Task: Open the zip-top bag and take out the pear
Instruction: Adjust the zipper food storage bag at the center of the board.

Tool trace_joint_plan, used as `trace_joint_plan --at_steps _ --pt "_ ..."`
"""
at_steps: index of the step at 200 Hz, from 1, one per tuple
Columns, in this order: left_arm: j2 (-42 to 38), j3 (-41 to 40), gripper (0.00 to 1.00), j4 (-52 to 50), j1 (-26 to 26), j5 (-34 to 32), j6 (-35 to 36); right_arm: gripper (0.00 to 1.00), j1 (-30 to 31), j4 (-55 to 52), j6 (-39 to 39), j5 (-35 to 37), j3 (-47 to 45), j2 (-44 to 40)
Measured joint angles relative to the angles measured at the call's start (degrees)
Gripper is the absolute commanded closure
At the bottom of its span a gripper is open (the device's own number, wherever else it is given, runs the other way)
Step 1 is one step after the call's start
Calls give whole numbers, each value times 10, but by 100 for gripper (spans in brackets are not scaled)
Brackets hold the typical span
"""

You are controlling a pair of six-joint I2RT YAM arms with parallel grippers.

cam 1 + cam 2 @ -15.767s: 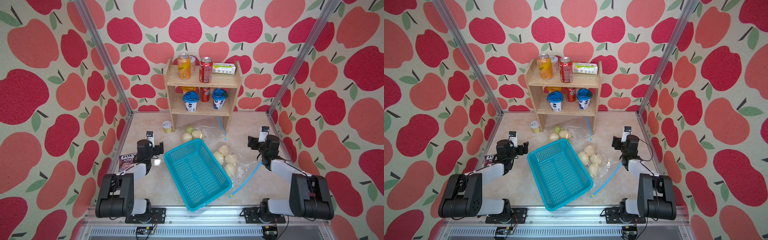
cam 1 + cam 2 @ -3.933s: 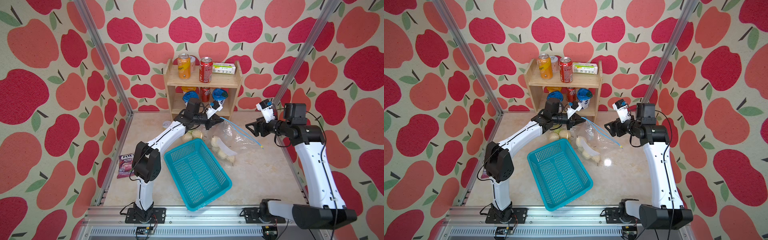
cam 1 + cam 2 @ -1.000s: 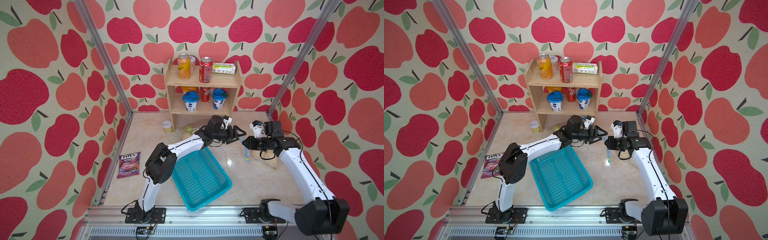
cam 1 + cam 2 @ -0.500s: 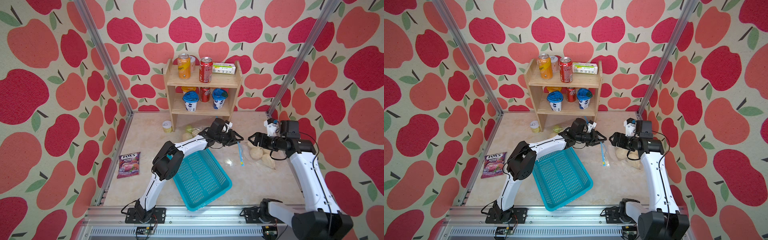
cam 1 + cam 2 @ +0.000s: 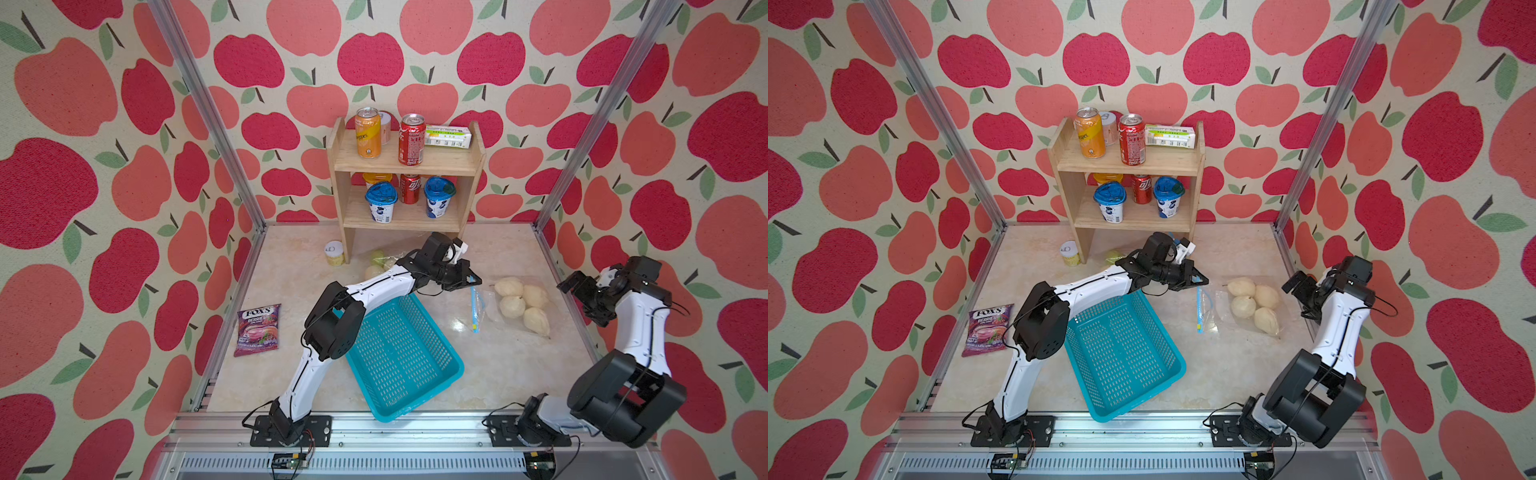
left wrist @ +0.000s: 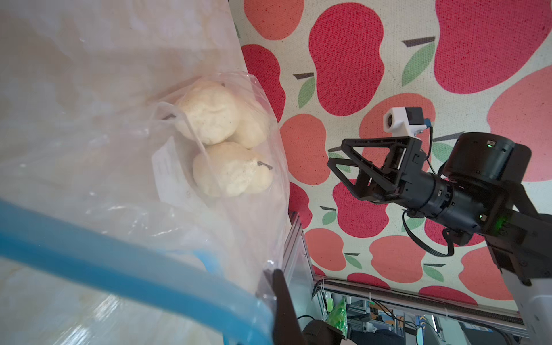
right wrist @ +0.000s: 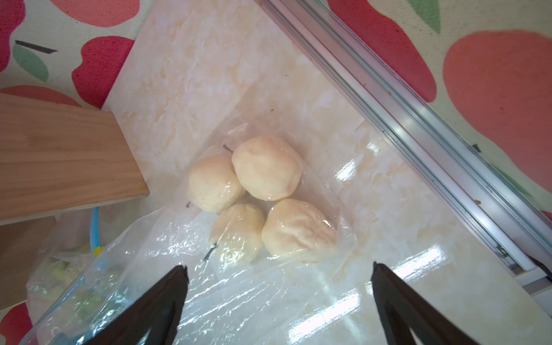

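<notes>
A clear zip-top bag [image 5: 484,305] with a blue zip strip [image 5: 1200,311] lies on the table right of the basket, with several pale pears [image 5: 519,305] inside it. My left gripper [image 5: 473,282] is shut on the far end of the zip strip. In the left wrist view its dark fingers [image 6: 279,292] pinch the bag's corner beside the blue strip [image 6: 119,268], and the pears [image 6: 221,149] lie beyond. My right gripper [image 5: 571,286] hangs open by the right wall, apart from the bag. In the right wrist view it [image 7: 277,268] spreads wide over the plastic, short of the pears [image 7: 257,194].
A teal basket [image 5: 453,365] sits in the middle front. At the back stands a wooden shelf [image 5: 407,166] with cans and cups. A second bag of green fruit [image 5: 380,262] lies at the shelf's foot near a small yellow jar [image 5: 334,253]. A candy packet [image 5: 257,328] lies at the left.
My left gripper has closed on the bag's zip end. My right gripper has opened, let go of the bag and drawn back toward the right wall. The pears now rest on the table.
</notes>
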Motion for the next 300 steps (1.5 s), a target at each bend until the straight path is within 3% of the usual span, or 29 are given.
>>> trace_joint_plan --at_steps 72,133,185,221,253,300 --pt "0 2 100 -25 15 3 28 1 -7 39 -23 -8 -21 92" --pt "1 -6 100 -25 20 5 29 16 -1 107 -31 -63 -72 119" --pt "13 -7 100 -26 19 6 39 36 3 152 -28 -114 -87 139" --pt "17 -7 100 -30 19 5 43 76 7 167 -21 -128 -106 143" --pt "19 -4 100 -44 17 3 57 100 14 170 -18 -122 -108 134" --pt "54 70 100 -111 3 -7 96 100 24 153 -18 -93 -69 82"
